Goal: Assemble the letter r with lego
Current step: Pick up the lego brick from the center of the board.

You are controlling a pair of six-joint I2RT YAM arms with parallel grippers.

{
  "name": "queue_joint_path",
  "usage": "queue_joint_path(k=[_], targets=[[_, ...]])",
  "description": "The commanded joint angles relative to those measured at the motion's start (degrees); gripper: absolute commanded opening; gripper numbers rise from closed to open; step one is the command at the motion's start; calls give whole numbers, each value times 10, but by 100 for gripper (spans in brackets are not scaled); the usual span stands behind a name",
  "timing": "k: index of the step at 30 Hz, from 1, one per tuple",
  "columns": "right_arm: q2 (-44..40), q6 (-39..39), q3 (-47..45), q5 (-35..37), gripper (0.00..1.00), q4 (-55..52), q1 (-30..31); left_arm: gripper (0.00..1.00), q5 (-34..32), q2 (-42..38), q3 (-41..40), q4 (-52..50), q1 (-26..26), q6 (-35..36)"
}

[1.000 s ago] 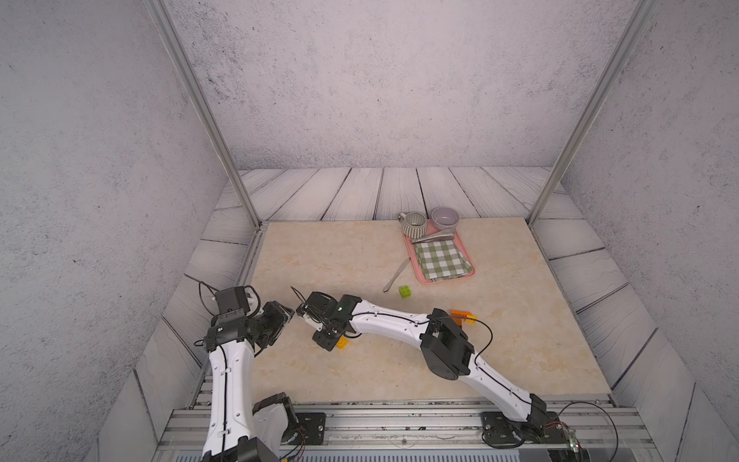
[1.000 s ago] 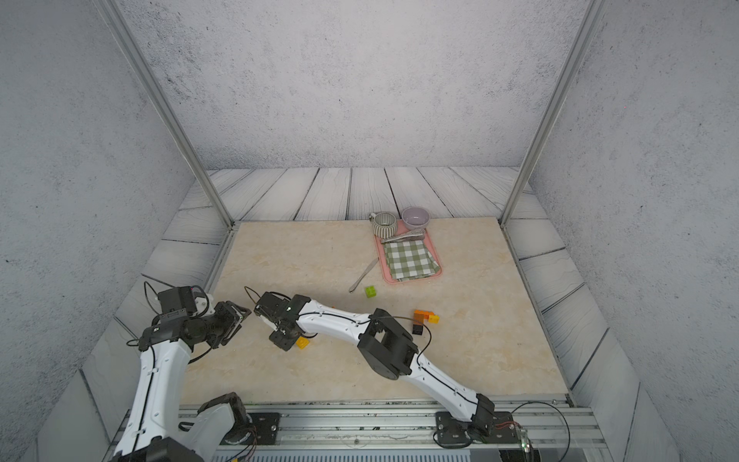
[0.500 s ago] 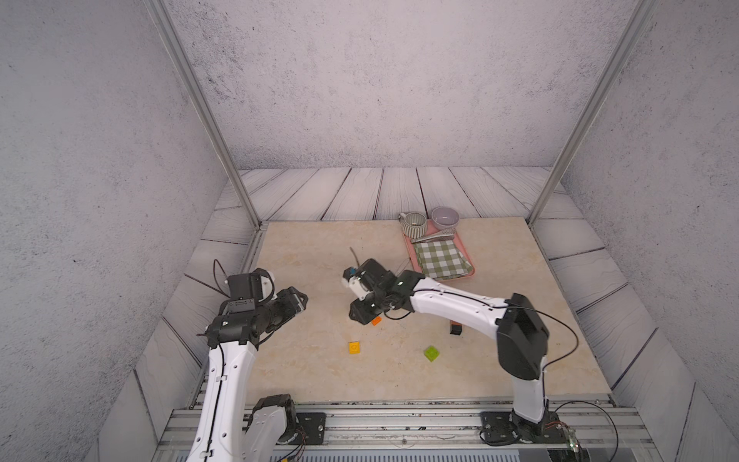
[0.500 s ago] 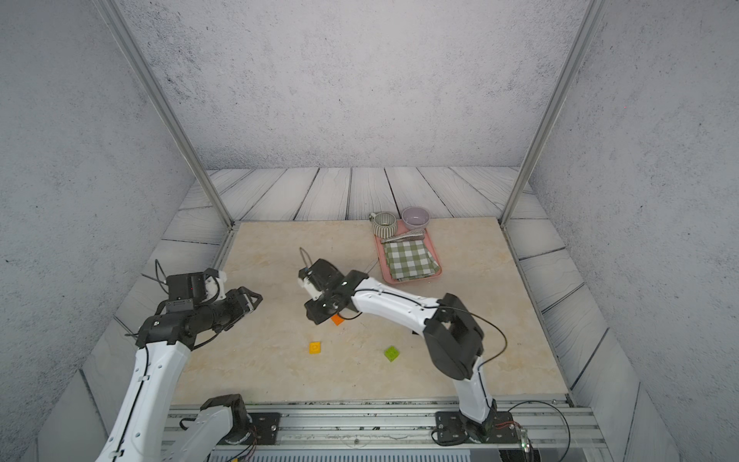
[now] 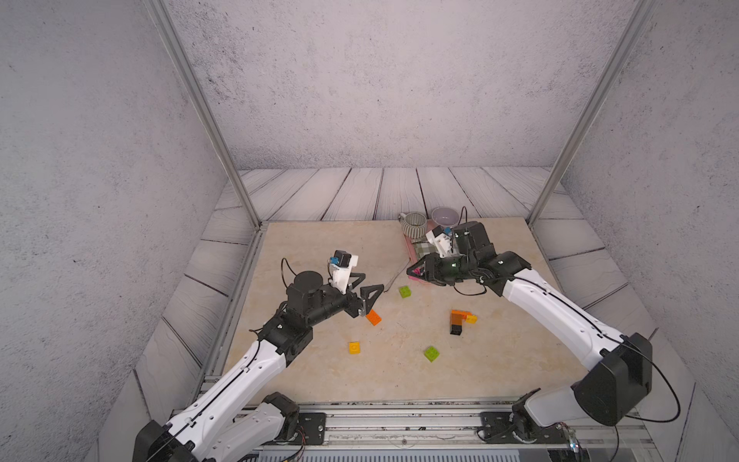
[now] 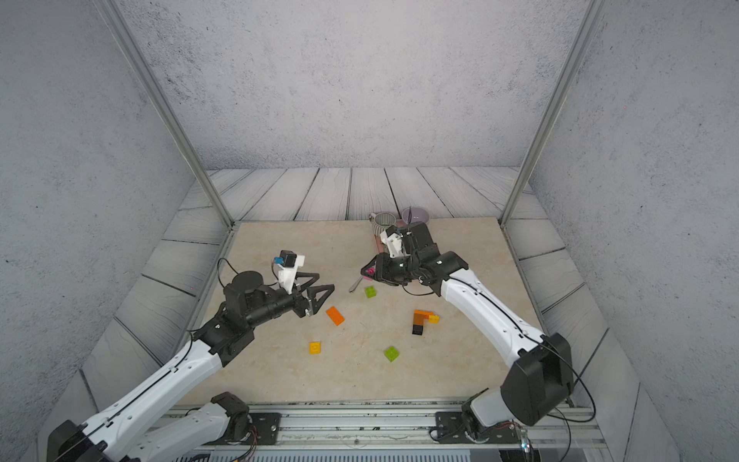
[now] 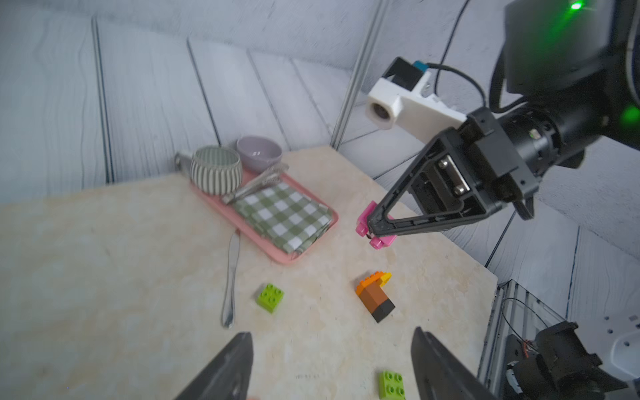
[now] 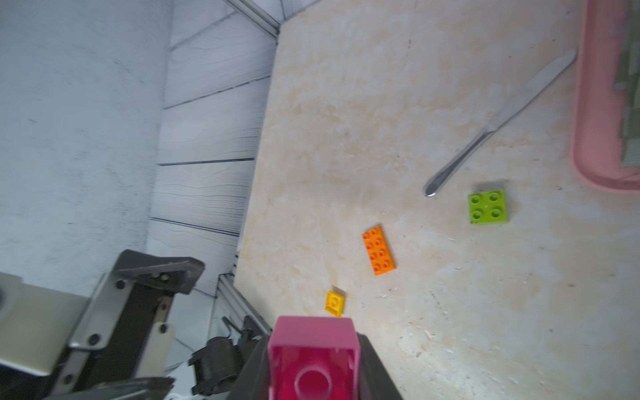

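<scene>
Four bricks lie loose on the table (image 5: 320, 248). A long orange brick (image 5: 373, 317) sits left of centre in a top view, with a yellow brick (image 5: 354, 347) below it. One lime green brick (image 5: 404, 291) is near the knife (image 7: 230, 277), and a second lime green brick (image 5: 431, 353) sits lower down.

The half-built r (image 5: 458, 322) lies flat, right of centre. It's an orange, brown and black run with a yellow bit poking off the side.

The right fingers (image 7: 415, 221) are pinched narrow on a magenta brick (image 7: 375, 227), up in the air by the corner of the pink tray (image 7: 277, 256). The left fingers (image 5: 371, 297) are spread wide with nothing in them, hovering high above the table.

My guess is the magenta brick goes onto the build next. Some tips for that:
- Square it to the studs before coming down, then press straight along the stud axis, not at an angle.
- The build is loose on a smooth table, so it'll probably skate or twist when pushed. Having the free left fingers pin it first seems smart.
- The hollow underside of the magenta brick faces the right wrist camera, so double-check which way the studs point before committing.
</scene>
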Motion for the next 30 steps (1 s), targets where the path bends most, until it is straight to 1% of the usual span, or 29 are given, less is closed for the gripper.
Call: queue_joint_path(k=[1, 3, 5, 6, 8, 13, 17, 22, 30], targets=[[-27, 87, 5, -79, 17, 64, 0, 76, 54, 5, 4, 190, -7, 114], [-34, 117, 3, -102, 17, 102, 0, 74, 75, 19, 21, 204, -7, 128], [-38, 142, 6, -126, 17, 133, -1, 73, 117, 33, 38, 214, -7, 155], [-40, 152, 9, -137, 17, 142, 0, 71, 139, 41, 48, 216, -7, 168], [-45, 163, 16, -147, 17, 154, 1, 70, 159, 55, 65, 215, -6, 176], [-57, 177, 15, -171, 17, 185, 1, 69, 169, 89, 88, 240, -7, 171], [-60, 194, 6, -181, 17, 206, 2, 68, 210, 119, 111, 266, -8, 139], [-65, 209, 1, -191, 17, 229, 4, 68, 205, 137, 117, 271, -14, 133], [-63, 211, -2, -197, 17, 231, 9, 58, 199, 162, 131, 297, -18, 119]])
